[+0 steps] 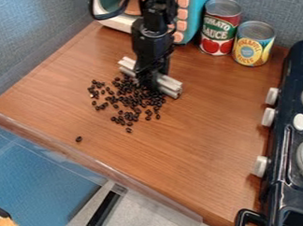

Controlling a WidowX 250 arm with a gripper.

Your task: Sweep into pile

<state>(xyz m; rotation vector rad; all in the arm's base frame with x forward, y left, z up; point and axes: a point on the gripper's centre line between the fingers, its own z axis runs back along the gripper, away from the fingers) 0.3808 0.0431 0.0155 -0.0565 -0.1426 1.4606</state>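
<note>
The black gripper [149, 79] hangs down over the upper middle of the wooden counter, shut on a silver-grey bar [170, 84] that sticks out on both sides of it. The bar lies low across the upper edge of the dark beans [131, 101], close to the counter surface. Most beans form a loose patch below and to the left of the bar, denser near the gripper and scattered at the edges. A lone bean [79, 139] lies apart at the lower left. Beans directly behind the gripper are hidden.
A tomato sauce can [220, 26] and a pineapple can [252, 43] stand at the back right, beside a teal toy microwave [196, 16]. The dark stove [284, 138] with white knobs borders the right side. The wooden counter [196, 149] has a clear raised front edge.
</note>
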